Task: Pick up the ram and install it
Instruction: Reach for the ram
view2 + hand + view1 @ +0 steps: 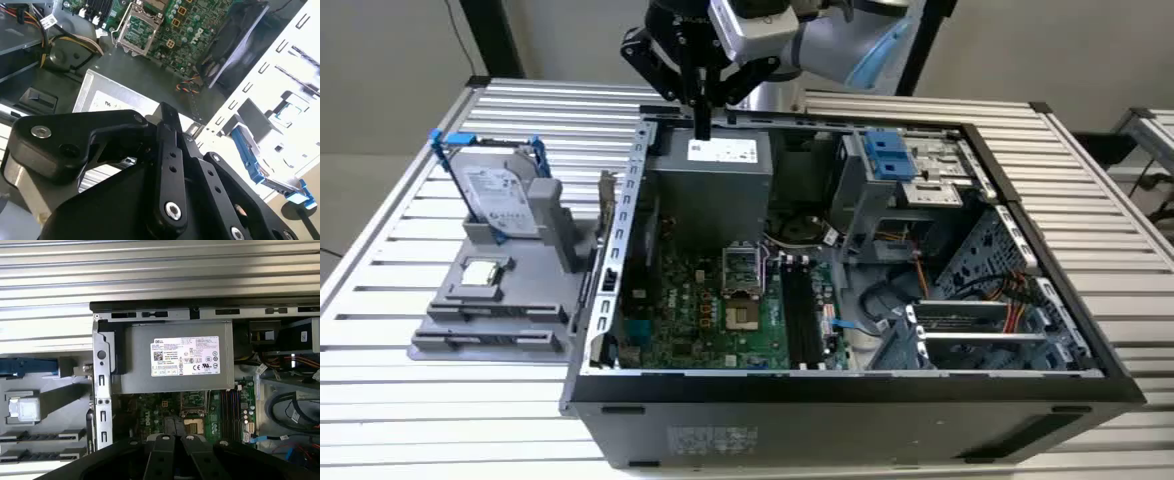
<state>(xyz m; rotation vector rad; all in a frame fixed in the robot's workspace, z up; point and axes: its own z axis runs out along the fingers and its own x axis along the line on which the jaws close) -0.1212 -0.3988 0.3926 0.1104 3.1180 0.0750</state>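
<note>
The ram [604, 200] looks like the thin dark stick standing on edge at the right end of the grey holder [494, 320], close against the outside of the computer case's left wall. My gripper [703, 128] hangs above the back left corner of the open case [854, 385], over the grey power supply [714, 180], to the right of the ram and higher. Its fingers point down and are shut together, with nothing visible between them. In the second wrist view the black finger linkage [167, 150] covers the foreground. The black memory slots [803, 310] lie on the green motherboard beside the processor socket [740, 295].
A grey hard drive in a blue frame [500, 195] stands upright at the back of the holder, and a small silver processor chip [480, 272] lies in front of it. Drive cages and cable bundles [947, 290] take up the case's right half. The slatted metal table [400, 420] surrounds everything.
</note>
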